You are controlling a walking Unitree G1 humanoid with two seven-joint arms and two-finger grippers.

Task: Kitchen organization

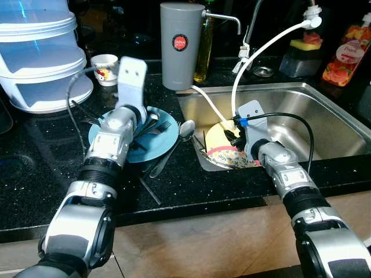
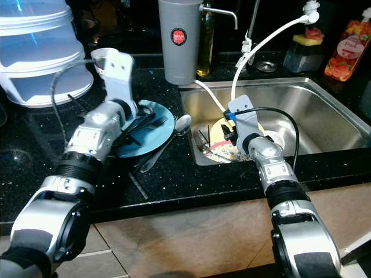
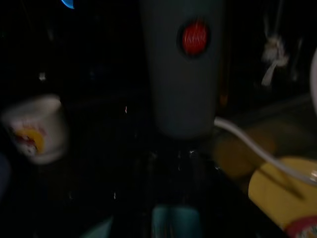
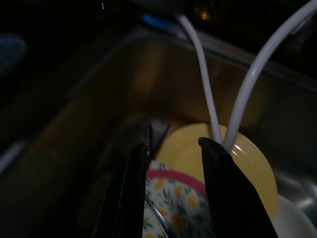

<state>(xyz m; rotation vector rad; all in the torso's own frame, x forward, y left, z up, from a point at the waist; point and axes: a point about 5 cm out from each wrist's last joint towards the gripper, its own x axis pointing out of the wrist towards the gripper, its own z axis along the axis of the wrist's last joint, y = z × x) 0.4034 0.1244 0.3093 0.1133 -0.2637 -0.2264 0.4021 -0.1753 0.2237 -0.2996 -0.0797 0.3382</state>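
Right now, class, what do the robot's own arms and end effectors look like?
Both arms are silver segmented shells with ribbed black bands at the joints. Each wrist carries a pale grey camera block. A grey cable loops from the left arm; a black cable with a blue connector runs along the right arm. The right end effector has two long, tapered black fingers.
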